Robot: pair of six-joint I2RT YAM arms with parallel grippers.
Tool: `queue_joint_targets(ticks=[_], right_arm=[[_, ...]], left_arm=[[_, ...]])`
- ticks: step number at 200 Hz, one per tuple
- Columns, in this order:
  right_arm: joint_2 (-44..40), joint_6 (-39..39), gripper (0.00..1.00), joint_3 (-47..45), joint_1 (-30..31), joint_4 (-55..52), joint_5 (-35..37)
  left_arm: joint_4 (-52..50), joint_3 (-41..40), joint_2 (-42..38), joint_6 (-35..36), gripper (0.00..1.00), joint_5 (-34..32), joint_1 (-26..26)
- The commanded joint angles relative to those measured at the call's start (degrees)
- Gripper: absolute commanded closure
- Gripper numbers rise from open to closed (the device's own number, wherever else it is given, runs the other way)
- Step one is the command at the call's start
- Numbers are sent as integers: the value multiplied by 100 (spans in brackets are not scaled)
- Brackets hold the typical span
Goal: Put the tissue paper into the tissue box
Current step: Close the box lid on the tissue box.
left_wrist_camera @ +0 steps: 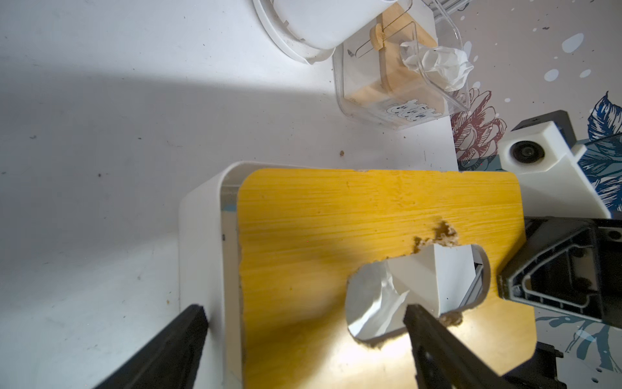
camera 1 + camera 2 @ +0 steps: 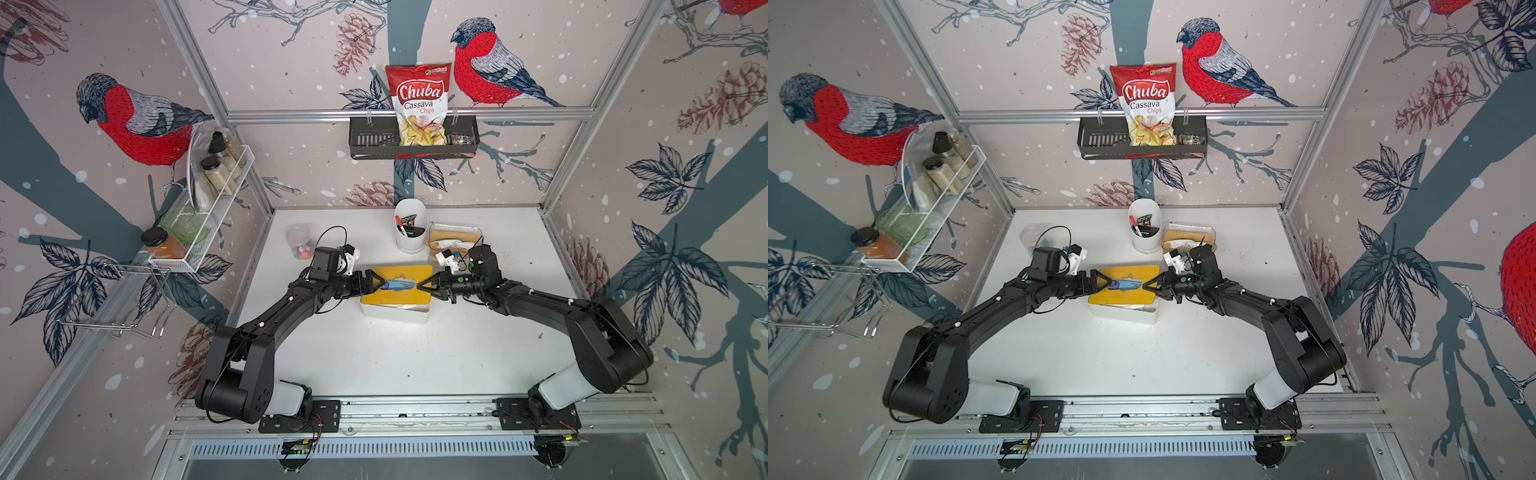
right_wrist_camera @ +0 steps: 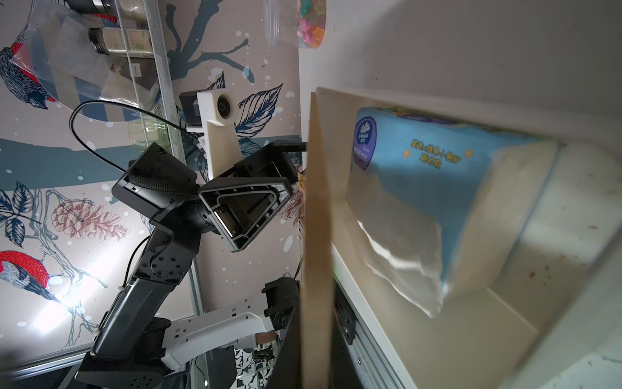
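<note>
The white tissue box (image 2: 395, 314) stands mid-table under a yellow wooden lid (image 2: 405, 272) with an oval slot. Inside lies the tissue paper (image 3: 437, 168), a blue pack with white sheets, also seen through the slot (image 1: 380, 303) and in both top views (image 2: 1126, 284). My right gripper (image 2: 424, 286) is shut on the lid's right edge (image 3: 316, 202) and holds that end raised off the box (image 3: 437, 320). My left gripper (image 1: 304, 320) is open at the lid's left end, one finger outside the box wall (image 1: 198, 215), the other over the slot.
Behind the box stand a white pen cup (image 2: 410, 226), a clear container with a wooden block (image 2: 455, 237) and a candy jar (image 2: 300, 241). A white wire rack with jars (image 2: 208, 199) hangs on the left wall; a black shelf with a chips bag (image 2: 415, 104) hangs at the back.
</note>
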Motion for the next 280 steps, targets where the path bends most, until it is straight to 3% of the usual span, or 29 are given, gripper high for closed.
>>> queue_joint_targets(ticks=[1, 197, 232, 280], right_arm=[[28, 84, 100, 20, 13, 308, 39], [317, 184, 100, -206, 81, 784, 47], [393, 85, 100, -206, 89, 735, 68], [480, -1, 100, -242, 107, 765, 50]], left_arm=[[167, -8, 15, -20, 5, 104, -33], [201, -92, 49, -170, 11, 195, -171], [-77, 15, 118, 32, 13, -133, -295], [-282, 188, 292, 107, 26, -594, -484]])
